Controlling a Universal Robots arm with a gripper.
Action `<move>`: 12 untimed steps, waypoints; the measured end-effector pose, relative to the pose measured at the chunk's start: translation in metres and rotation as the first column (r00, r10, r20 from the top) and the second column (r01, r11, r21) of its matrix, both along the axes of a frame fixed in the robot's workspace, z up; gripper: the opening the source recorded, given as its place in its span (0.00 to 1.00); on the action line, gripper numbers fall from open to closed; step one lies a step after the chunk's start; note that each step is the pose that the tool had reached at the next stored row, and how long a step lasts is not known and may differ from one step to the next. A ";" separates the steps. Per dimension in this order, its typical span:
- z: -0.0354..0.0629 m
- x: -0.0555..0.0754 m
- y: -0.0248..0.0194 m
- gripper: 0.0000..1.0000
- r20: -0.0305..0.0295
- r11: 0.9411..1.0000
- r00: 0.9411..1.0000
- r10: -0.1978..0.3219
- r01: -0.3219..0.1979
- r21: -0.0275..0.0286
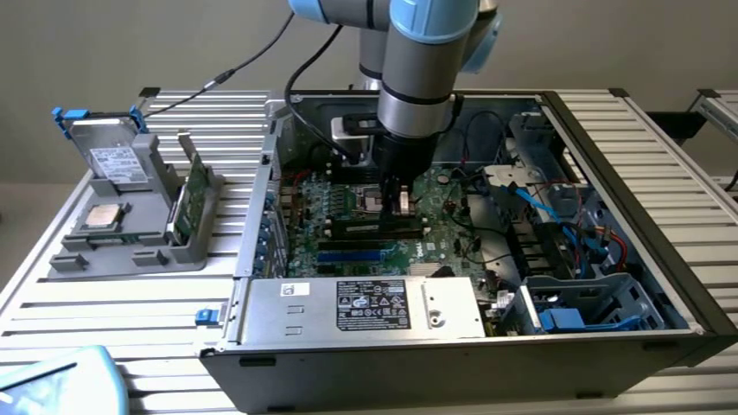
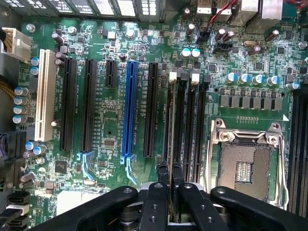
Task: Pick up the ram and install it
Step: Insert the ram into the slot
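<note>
Ram (image 2: 171,125) held edge-on over a memory slot (image 2: 199,125)
Jaws pinch the ram narrowly, lined along a black slot on the motherboard (image 2: 110,120); any tilt could jam it against the end latches (image 2: 173,76).

Glossy green motherboard (image 2: 110,120) — matt black tool (image 2: 170,171) — ribbed bare-metal table (image 1: 138,294).

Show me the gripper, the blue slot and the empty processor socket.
gripper (image 2: 170,174), wrist view, midway between its fingertips.
blue slot (image 2: 129,110), wrist view, middle of its length.
processor socket (image 2: 245,171), wrist view, centre of its bare contact area.
</note>
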State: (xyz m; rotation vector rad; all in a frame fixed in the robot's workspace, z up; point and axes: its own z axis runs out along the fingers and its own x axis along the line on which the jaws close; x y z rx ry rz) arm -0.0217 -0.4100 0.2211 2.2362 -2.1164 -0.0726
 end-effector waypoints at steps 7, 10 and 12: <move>0.0007 0.001 -0.0009 0.14 -0.014 1.000 1.000 0.000 0.000 0.015; 0.0009 0.003 -0.0014 0.14 -0.020 1.000 1.000 0.000 0.001 0.020; 0.0009 0.004 -0.0014 0.14 -0.022 1.000 1.000 0.000 0.001 0.020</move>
